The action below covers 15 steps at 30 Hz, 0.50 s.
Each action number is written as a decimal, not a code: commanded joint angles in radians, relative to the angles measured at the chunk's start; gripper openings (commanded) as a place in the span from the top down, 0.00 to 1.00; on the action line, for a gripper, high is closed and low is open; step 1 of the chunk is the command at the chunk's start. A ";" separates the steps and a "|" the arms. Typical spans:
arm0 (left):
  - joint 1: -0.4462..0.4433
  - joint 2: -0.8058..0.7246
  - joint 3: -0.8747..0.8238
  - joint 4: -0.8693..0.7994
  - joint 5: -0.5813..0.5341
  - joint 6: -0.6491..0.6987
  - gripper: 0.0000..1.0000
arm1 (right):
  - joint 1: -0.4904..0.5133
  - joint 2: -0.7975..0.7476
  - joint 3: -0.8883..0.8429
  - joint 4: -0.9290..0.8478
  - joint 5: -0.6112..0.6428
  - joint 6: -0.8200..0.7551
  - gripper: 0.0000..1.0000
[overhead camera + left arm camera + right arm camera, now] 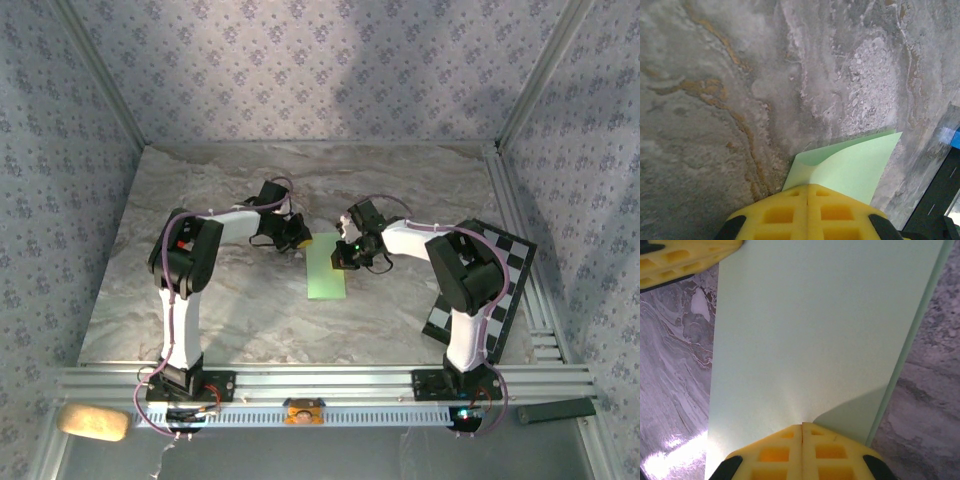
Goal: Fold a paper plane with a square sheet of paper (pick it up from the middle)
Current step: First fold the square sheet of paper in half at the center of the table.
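Starting with the square sheet of paper (328, 268): lay doubled into a narrow pale green strip near the middle of the marbled surface (230, 310), long edges running away from the arm bases. Sat between the two tools, the left at its far end, the right about halfway along.

Saw the left tool (296, 238) at the far left corner, yellow fingers clenched flush together, tips meeting the paper. From the left wrist, saw the sheet (855, 167) with a corner curling up off the surface just ahead of that tool (807, 189).

Saw the right tool (347, 254) on the right edge, likewise clenched. From the right wrist, saw the sheet (815, 340) spreading away from that tool (802, 426), a shadow on the paper beside it, and a yellow finger (685, 260) of the left tool at the opposite corner.

Could not tell whether either tool pinched the paper or merely pressed on it.

Further right, noted a black-and-white checkered board (485, 290), partly hidden by the right arm and well apart from the paper.
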 commanded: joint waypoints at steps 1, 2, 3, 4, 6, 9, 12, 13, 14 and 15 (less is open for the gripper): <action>0.044 0.054 0.016 0.006 -0.197 -0.042 0.96 | -0.011 0.049 -0.057 -0.174 0.087 -0.032 1.00; 0.045 0.056 0.020 0.005 -0.198 -0.045 0.96 | -0.010 0.050 -0.057 -0.174 0.084 -0.034 1.00; 0.044 0.059 0.027 0.003 -0.198 -0.048 0.96 | -0.011 0.049 -0.057 -0.174 0.082 -0.037 1.00; 0.044 0.062 0.033 0.002 -0.197 -0.049 0.96 | -0.010 0.050 -0.058 -0.174 0.080 -0.040 1.00; 0.045 0.066 0.039 0.004 -0.193 -0.050 0.95 | -0.012 0.050 -0.059 -0.175 0.075 -0.044 1.00; 0.045 0.069 0.047 0.003 -0.190 -0.049 0.95 | -0.013 0.051 -0.062 -0.175 0.071 -0.051 1.00; 0.046 0.068 0.047 0.007 -0.183 -0.045 0.93 | -0.015 0.051 -0.064 -0.177 0.069 -0.056 1.00; 0.045 0.067 0.049 0.010 -0.175 -0.042 0.93 | -0.015 0.051 -0.064 -0.178 0.069 -0.057 1.00; 0.046 0.068 0.049 0.015 -0.167 -0.041 0.93 | -0.017 0.051 -0.065 -0.177 0.068 -0.057 1.00; 0.046 0.065 0.044 0.023 -0.155 -0.041 0.93 | -0.018 0.052 -0.065 -0.177 0.068 -0.057 1.00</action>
